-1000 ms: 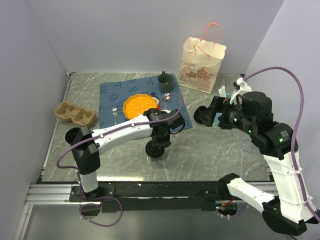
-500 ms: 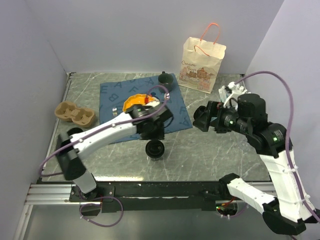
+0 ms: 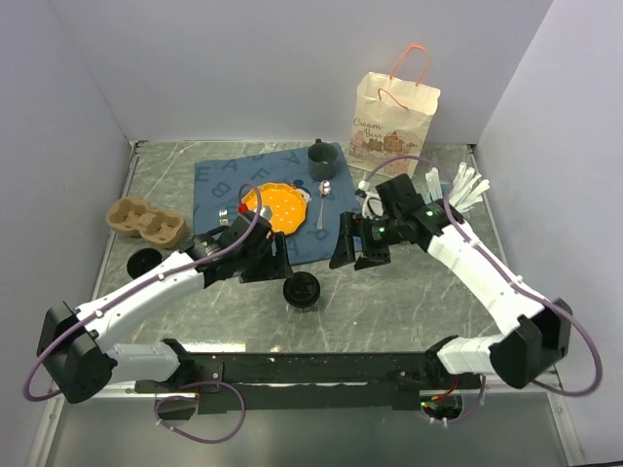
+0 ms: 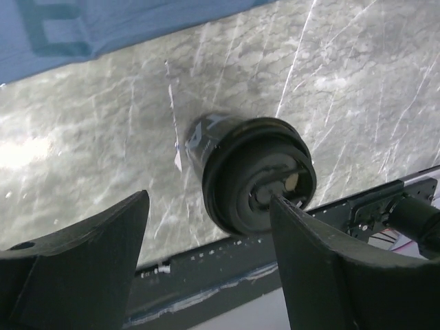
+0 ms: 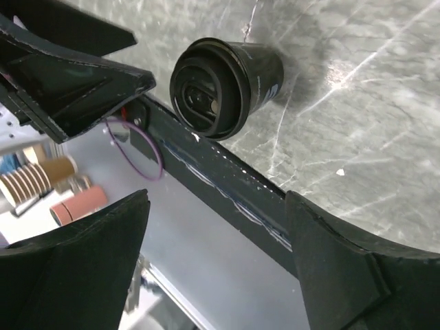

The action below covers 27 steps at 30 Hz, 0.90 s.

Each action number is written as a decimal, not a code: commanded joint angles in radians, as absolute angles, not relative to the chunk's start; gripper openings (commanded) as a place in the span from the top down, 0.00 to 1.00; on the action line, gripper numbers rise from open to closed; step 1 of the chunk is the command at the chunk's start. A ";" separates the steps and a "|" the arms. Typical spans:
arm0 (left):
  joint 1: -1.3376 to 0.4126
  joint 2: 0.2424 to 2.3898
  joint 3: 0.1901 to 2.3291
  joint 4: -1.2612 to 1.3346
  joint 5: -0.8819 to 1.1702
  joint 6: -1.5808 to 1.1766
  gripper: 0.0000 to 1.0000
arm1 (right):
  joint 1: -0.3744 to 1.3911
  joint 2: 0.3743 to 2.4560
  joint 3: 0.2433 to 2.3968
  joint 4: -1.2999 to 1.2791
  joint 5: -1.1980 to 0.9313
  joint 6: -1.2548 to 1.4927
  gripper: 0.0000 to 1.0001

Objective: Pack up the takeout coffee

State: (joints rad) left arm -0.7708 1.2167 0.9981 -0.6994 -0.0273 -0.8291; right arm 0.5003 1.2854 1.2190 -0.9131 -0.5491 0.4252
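The takeout coffee is a black cup with a black lid, standing upright on the marble table near its front edge. My left gripper hangs open just left of it, holding nothing. In the left wrist view the cup sits beyond the spread fingers, nearer the right one and apart from both. My right gripper is open, up and to the right of the cup. In the right wrist view the cup lies ahead of the wide-open gripper. The paper bag stands at the back.
A cardboard cup carrier lies at the left, with a dark round object in front of it. A blue mat carries an orange plate, a spoon and a dark mug. White utensils lie at the right.
My left gripper has opened and drawn back to the left. My right arm has swung in from the right toward the cup. The cup stays standing.
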 commanded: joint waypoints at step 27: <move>-0.701 1.229 0.750 -0.267 0.264 -0.709 0.38 | 0.535 1.451 1.194 -0.801 -0.675 0.365 0.27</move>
State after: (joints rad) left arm -0.7055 1.2190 0.7456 -0.3157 0.2562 -0.7013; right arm 0.5266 1.4933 1.2205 -0.8410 -0.6724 0.3691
